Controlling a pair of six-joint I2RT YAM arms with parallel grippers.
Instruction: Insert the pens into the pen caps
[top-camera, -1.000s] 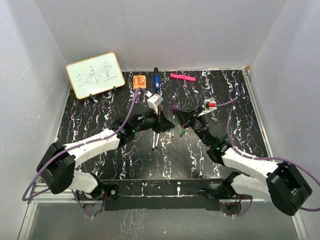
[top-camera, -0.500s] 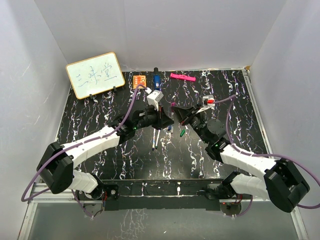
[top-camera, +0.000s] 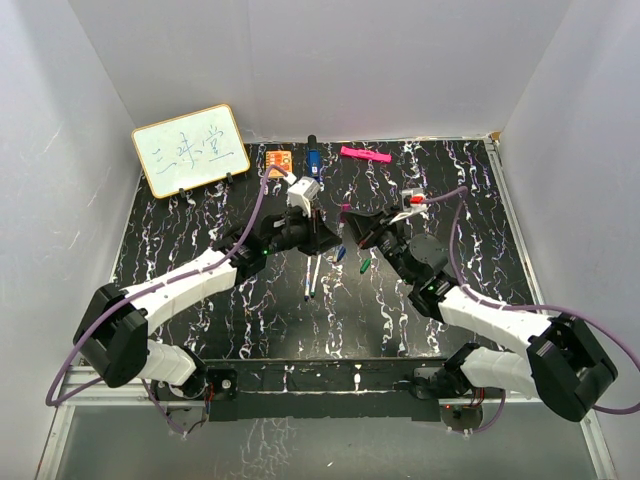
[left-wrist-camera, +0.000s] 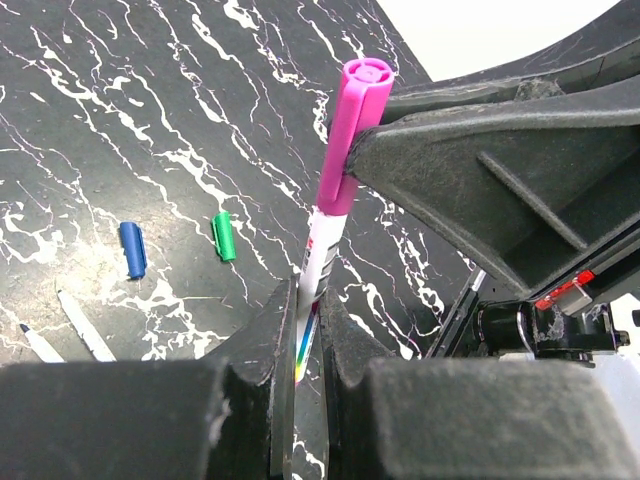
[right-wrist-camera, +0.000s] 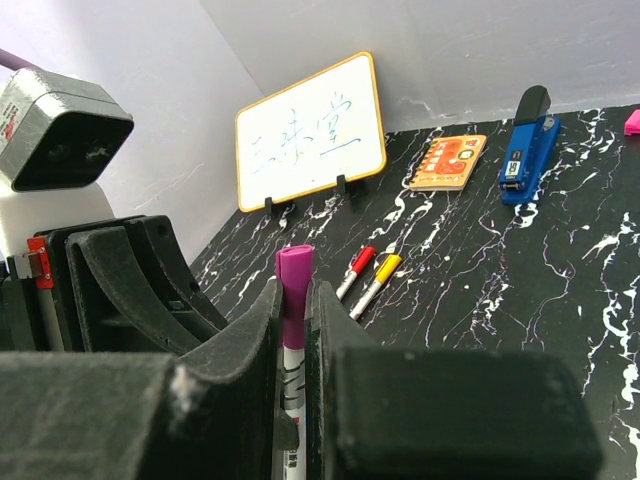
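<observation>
Left gripper (left-wrist-camera: 308, 315), clamped on the pen (left-wrist-camera: 318, 250), is lined up coaxially with the purple cap (left-wrist-camera: 352, 120) at its 12 o'clock, pinched in the right gripper (right-wrist-camera: 293, 300), and already on the pen.

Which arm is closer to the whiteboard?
Left. The left arm lies in front of the whiteboard, slightly to its right; the right arm lies much farther right.
</observation>
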